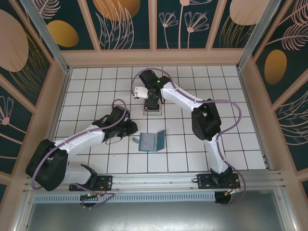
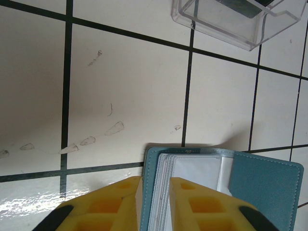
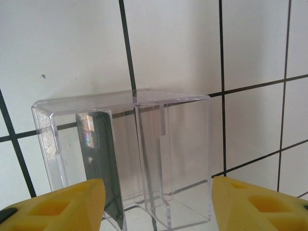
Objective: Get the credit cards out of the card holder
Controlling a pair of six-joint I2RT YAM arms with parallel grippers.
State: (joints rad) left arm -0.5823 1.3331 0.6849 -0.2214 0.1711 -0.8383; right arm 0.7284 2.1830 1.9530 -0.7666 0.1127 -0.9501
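Two arms: the left gripper [image 2: 155, 183] hovers by the card holder [image 2: 262, 185]; the right gripper [image 3: 156, 185] hangs over the clear tray [image 3: 125, 98].
Left fingers: nearly closed, holding nothing, above the holder's left edge. The blue cover and the edges of the inner stack show through the narrow gap, lying below the fingers.
Right fingers: wide apart, holding nothing. They straddle the tray's near side, and I can't tell whether they touch it.
Card holder: lies open on the tiles near the table centre, just below the left fingertips.
Cards inside: white cards [image 2: 195, 168] are in the sleeves; I can't read the count.
Cards out: one dark card [image 3: 98, 159] stands on edge in the tray's left slot.
Progress (my read): partly done, with the white ones left to remove.
Key relation: the holder lies on the arm-base side of the tray, well apart from the right gripper. The left arm is nearer and clamps nothing yet; if it is to clamp, the free right arm probably has to come back toward the bases to pull.
Long axis: the stack's edges run in line with the left fingers, pointing away from that wrist.
Risk: the soft holder may drag along with a card if a later pinch on it slips.
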